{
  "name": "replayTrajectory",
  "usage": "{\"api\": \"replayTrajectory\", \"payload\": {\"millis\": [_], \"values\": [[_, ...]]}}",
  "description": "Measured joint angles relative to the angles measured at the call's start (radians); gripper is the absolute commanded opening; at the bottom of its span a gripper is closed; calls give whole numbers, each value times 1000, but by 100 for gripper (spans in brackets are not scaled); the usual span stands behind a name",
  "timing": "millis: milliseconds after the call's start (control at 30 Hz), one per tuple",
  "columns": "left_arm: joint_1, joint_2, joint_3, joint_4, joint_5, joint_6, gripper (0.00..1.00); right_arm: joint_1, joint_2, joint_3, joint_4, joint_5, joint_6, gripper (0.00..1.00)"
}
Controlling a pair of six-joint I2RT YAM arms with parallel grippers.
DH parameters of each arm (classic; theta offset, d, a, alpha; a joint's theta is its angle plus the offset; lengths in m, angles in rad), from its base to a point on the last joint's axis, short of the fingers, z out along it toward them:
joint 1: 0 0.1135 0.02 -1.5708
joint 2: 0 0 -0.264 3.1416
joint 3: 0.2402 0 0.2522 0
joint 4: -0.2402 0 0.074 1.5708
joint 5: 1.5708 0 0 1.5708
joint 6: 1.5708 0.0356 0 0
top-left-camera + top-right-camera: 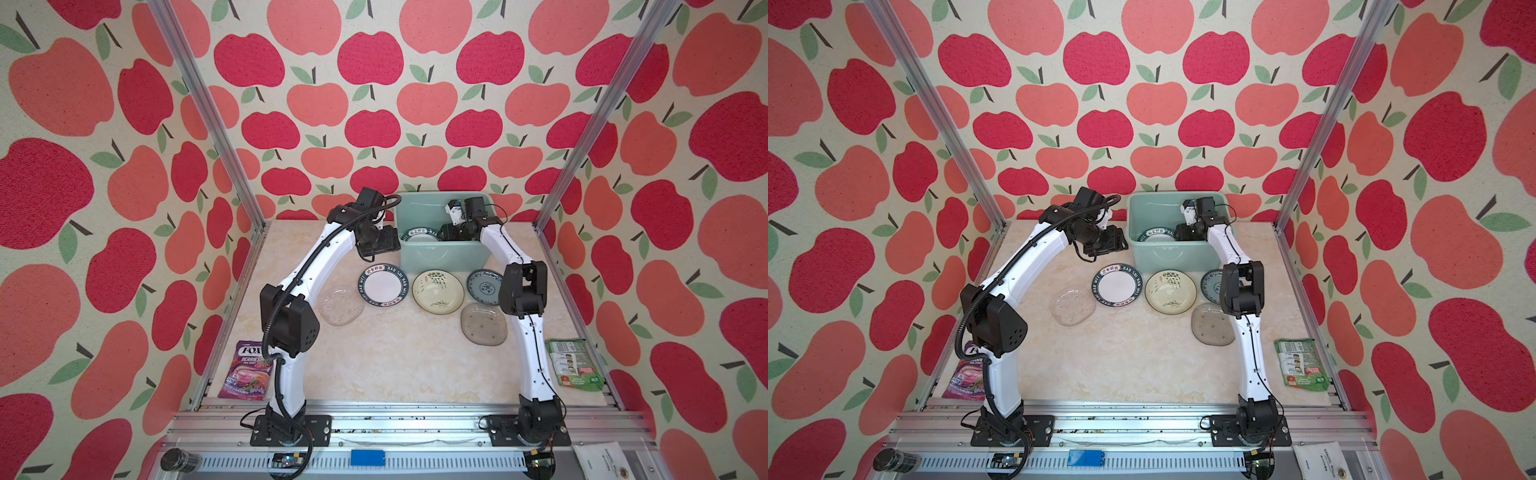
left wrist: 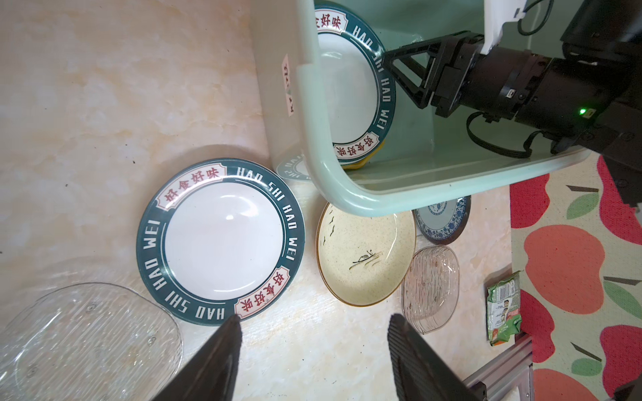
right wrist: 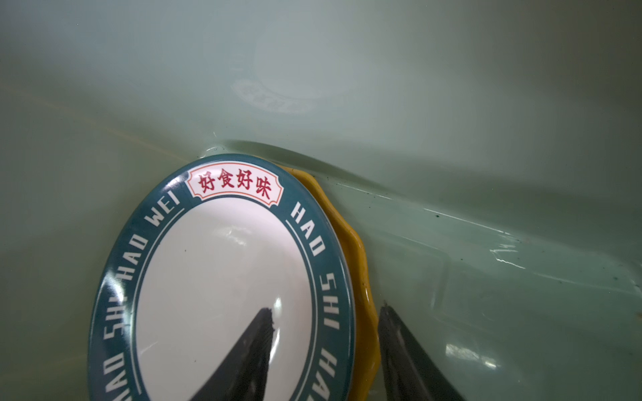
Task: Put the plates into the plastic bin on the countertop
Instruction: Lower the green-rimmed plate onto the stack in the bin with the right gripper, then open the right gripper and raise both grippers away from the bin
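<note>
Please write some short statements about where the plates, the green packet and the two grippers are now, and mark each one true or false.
1. A lettered plate lies in the bin on a yellow plate. True.
2. The left gripper holds the cream plate. False: it is open and empty, and the cream plate lies on the countertop.
3. The right gripper is inside the bin. True.
4. The green packet lies in the bin. False: it lies on the countertop, near its right edge.
5. A second lettered plate lies on the countertop. True.
</note>
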Motion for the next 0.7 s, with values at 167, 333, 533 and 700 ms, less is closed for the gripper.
{"api": "replayTrajectory", "payload": {"millis": [167, 333, 533, 700], "values": [[0, 0, 0, 0, -38, 0, 70, -3, 0, 0, 0, 37, -10, 67], [0, -11, -11, 6, -112, 0, 70, -7, -3, 0, -1, 66, -12, 74], [0, -140, -106, 33, -206, -1, 77, -10, -71, 0, -7, 70, -2, 77], [0, -329, -201, 57, -256, 3, 82, -10, -205, 0, -10, 67, 48, 76]]}}
